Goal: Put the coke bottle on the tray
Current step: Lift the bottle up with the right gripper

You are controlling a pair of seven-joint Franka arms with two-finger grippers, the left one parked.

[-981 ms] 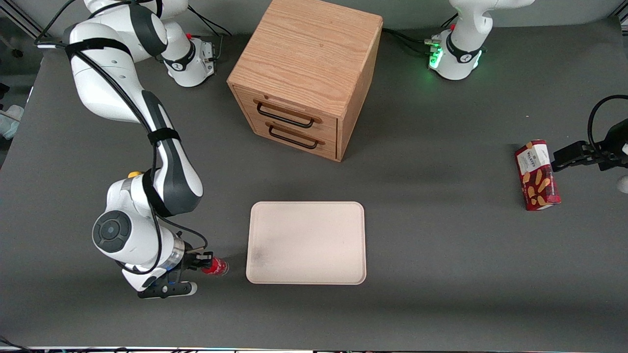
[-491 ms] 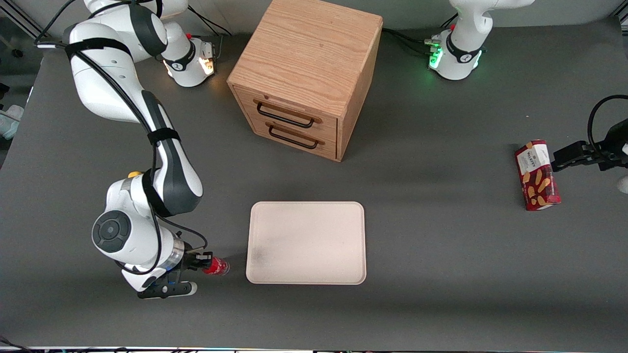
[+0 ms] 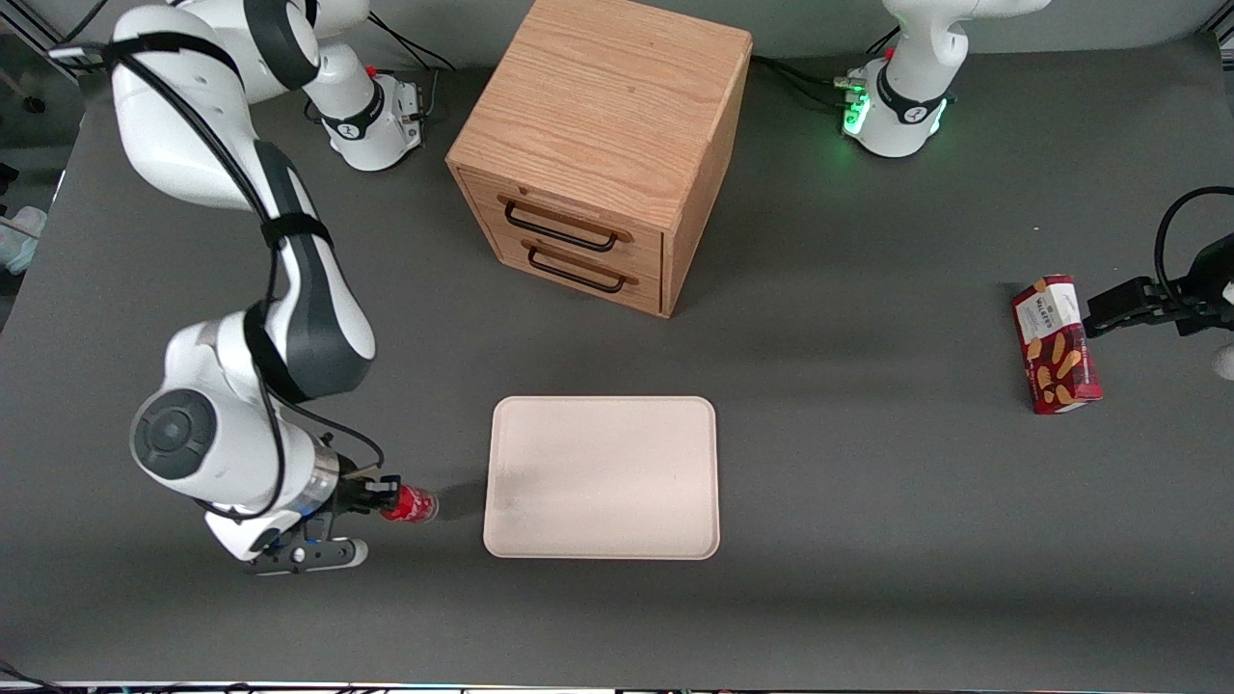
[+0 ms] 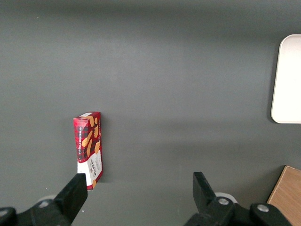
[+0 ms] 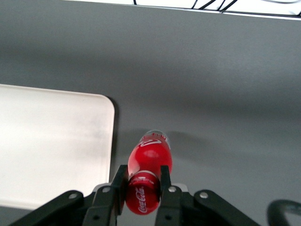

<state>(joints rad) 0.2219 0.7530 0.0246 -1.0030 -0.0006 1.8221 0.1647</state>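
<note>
Front view: we see the tool (image 3: 378, 500) clamping the coke bottle (image 3: 409, 504) near its cap, beside the tray (image 3: 603, 478), toward the working arm's end of the surface (image 3: 868, 482).

Right wrist view: both fingers (image 5: 165, 175) pinch the coke bottle (image 5: 149, 162), held apart from the tray (image 5: 51, 146).

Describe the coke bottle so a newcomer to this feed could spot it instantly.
Start at the flat cream-beige tray in front of the wooden drawer cabinet. Beside its edge toward the working arm's end, the gripper is shut on the small red coke bottle, off the tray. The only other red item, a biscuit box, lies toward the parked arm's end.
</note>
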